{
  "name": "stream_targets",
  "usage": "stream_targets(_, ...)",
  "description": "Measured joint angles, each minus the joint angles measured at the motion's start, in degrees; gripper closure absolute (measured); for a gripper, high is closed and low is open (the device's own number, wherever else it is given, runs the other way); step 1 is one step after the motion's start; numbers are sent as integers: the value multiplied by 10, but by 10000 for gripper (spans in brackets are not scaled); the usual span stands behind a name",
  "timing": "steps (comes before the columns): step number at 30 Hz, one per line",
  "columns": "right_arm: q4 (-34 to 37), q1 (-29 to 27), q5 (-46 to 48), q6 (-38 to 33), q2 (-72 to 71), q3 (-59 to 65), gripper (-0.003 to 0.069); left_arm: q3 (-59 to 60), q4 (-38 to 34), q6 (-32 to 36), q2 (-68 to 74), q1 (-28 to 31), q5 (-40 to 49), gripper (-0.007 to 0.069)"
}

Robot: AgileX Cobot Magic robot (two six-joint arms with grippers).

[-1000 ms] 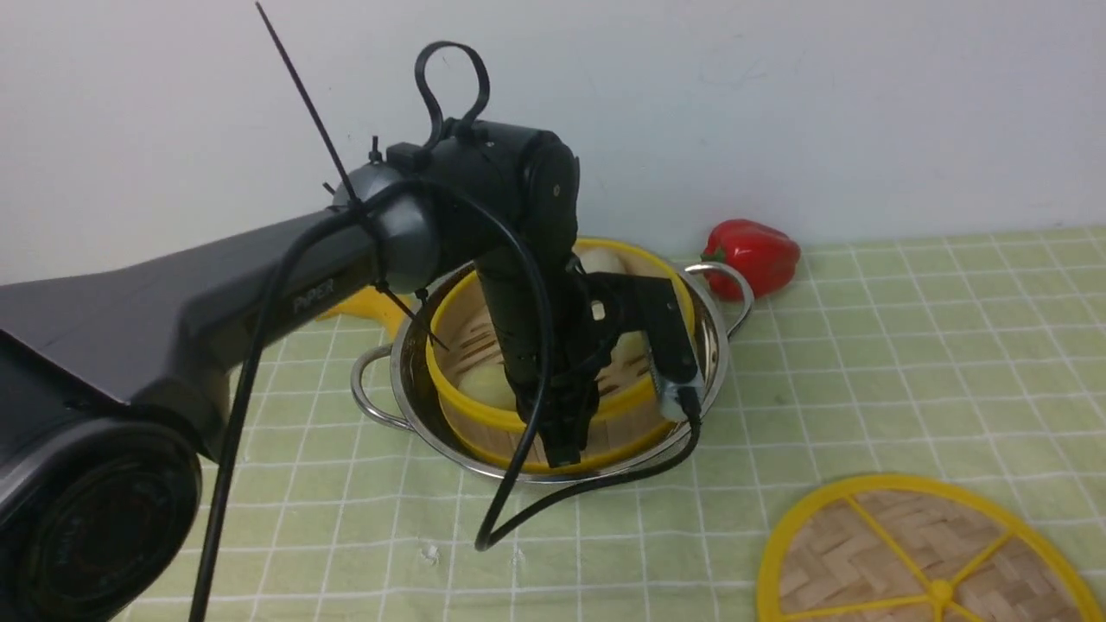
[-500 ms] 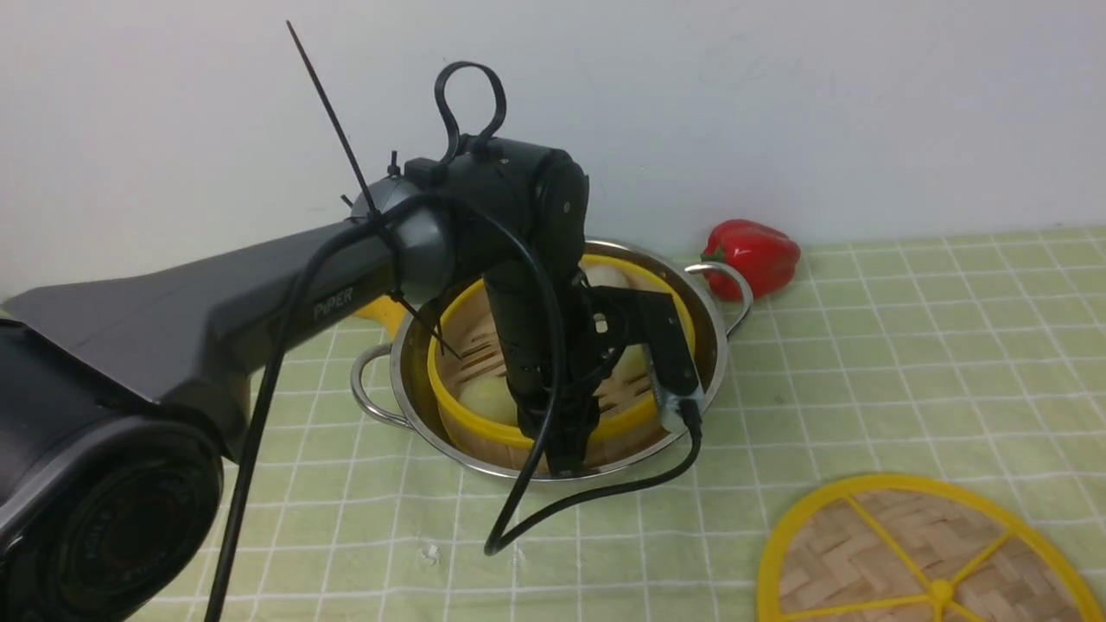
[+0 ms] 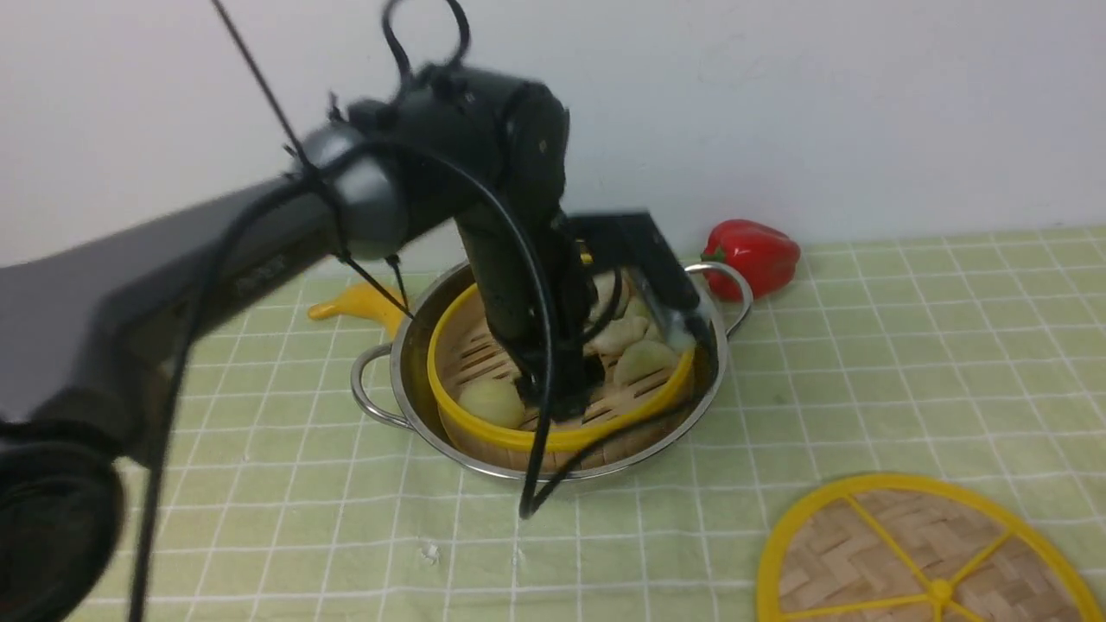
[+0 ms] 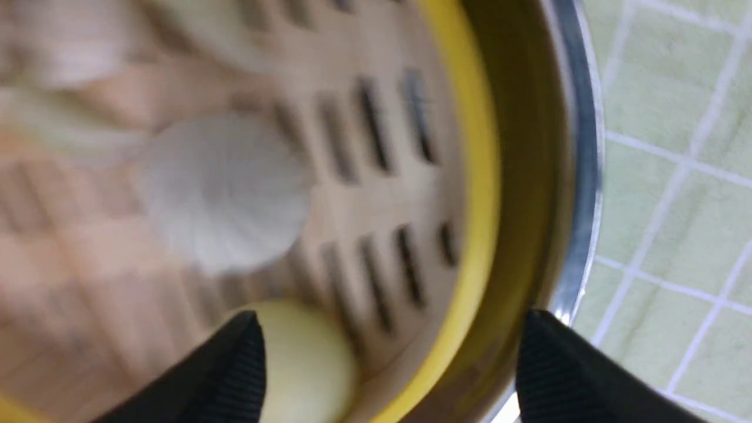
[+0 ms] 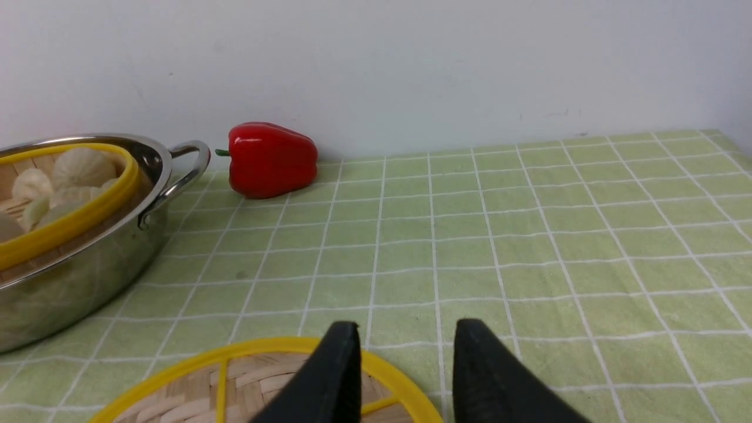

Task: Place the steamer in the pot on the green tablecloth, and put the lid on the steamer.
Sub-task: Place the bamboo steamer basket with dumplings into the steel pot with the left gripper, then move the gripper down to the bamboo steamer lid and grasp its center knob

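Two grippers, jaws released: the left gripper (image 4: 390, 320) is above the rim of the steamer (image 3: 553, 437), seated in the pot (image 3: 403, 380) on the green tablecloth (image 3: 907, 345); the right gripper (image 5: 406, 325) hangs over the edge of the lid (image 3: 868, 553). The lettering (image 3: 259, 275) on the left arm (image 3: 130, 294) is blurred, unreadable.

Bright even light, left wrist view motion-blurred
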Motion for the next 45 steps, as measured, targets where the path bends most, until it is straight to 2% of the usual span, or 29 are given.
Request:
stream_targets(2,0,0,0,0,0,0,416,-23,24,-26,-40,0,1,215)
stream_targets(4,0,0,0,0,0,0,416,-41,51,-66,-81,0,1,370)
stream_targets(5,0,0,0,0,0,0,416,-45,57,-78,-97,1,1,417)
stream_targets(7,0,0,0,0,0,0,416,-49,65,-113,-131,4,0,559)
stream_targets(8,0,0,0,0,0,0,416,-49,66,-133,-152,8,1,607)
stream_targets(10,0,0,0,0,0,0,416,-49,68,-162,-183,13,1,640)
stream_targets(15,0,0,0,0,0,0,416,-49,73,-213,-231,17,2,648)
stream_targets(30,1,0,0,0,0,0,416,-36,73,-221,-253,22,6,633)
stream_targets(35,2,0,0,0,0,0,416,45,66,-232,-300,31,-70,632)
stream_targets(39,2,0,0,0,0,0,416,191,9,-236,-412,85,-218,613)
stream_targets(43,2,0,0,0,0,0,416,304,-53,-236,-508,160,-296,610)
stream_targets(45,2,0,0,0,0,0,416,397,-96,-236,-587,237,-322,602)
